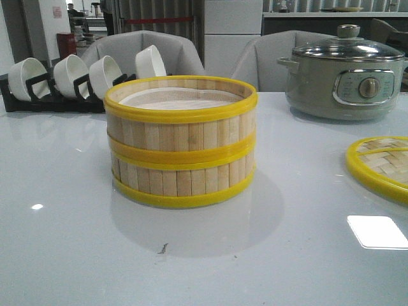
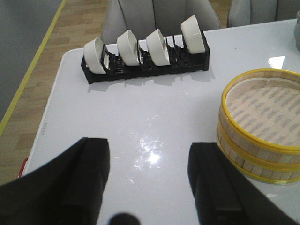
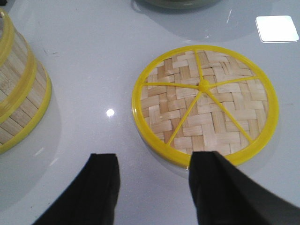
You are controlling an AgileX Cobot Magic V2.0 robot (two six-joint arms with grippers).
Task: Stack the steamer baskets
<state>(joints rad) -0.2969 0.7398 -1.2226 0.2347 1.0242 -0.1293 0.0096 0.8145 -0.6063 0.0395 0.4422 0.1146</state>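
Two steamer baskets (image 1: 181, 140) stand stacked one on the other at the table's middle, pale liner showing inside the top one. They also show in the left wrist view (image 2: 259, 124) and at the edge of the right wrist view (image 3: 18, 103). The woven yellow-rimmed lid (image 1: 381, 164) lies flat at the right, seen whole in the right wrist view (image 3: 205, 104). My left gripper (image 2: 149, 164) is open and empty above bare table beside the stack. My right gripper (image 3: 154, 176) is open and empty, one finger (image 3: 220, 183) over the lid's near rim.
A black rack with white bowls (image 1: 76, 80) stands at the back left, also in the left wrist view (image 2: 145, 51). A grey-green electric pot with a glass lid (image 1: 344, 73) stands at the back right. The table's left edge (image 2: 47, 122) borders wooden floor.
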